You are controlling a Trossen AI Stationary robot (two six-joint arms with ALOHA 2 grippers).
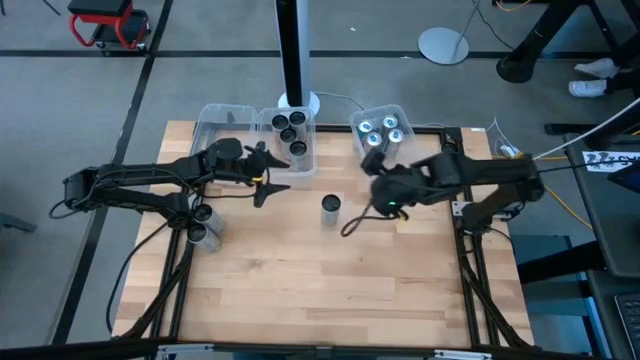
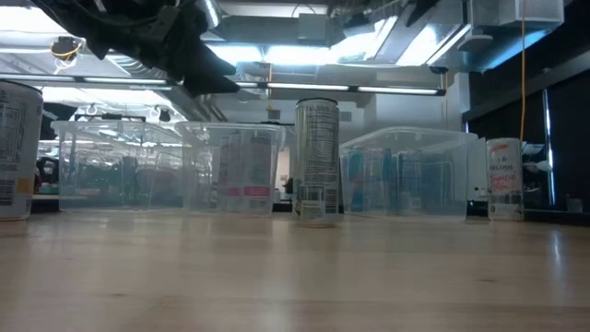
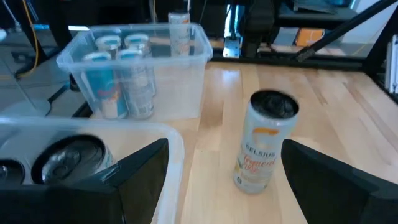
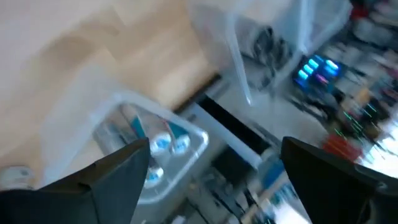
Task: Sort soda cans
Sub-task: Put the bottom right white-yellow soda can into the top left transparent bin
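One pale can point(image 1: 331, 210) stands upright on its base in the middle of the table, also seen as the pale can point(image 3: 264, 148) in the left wrist view and in the low view point(image 2: 316, 161). My left gripper point(image 1: 272, 172) hovers open beside the middle bin, its fingers level and pointing toward that can, holding nothing point(image 3: 225, 146). My right gripper point(image 1: 373, 162) is open and empty above the near edge of the right bin point(image 4: 216, 144). Dark cans point(image 1: 288, 135) stand in the middle bin, and silver blue-topped cans point(image 1: 382, 130) stand in the right bin. Two more cans point(image 1: 205, 225) stand by the table's left edge.
An empty clear bin point(image 1: 222, 125) sits at the far left of the row of three bins along the far edge. Another can point(image 2: 504, 180) stands near the table's right edge. A black post with a white base point(image 1: 296, 100) rises behind the bins. Bare wood point(image 1: 320, 290) covers the near half.
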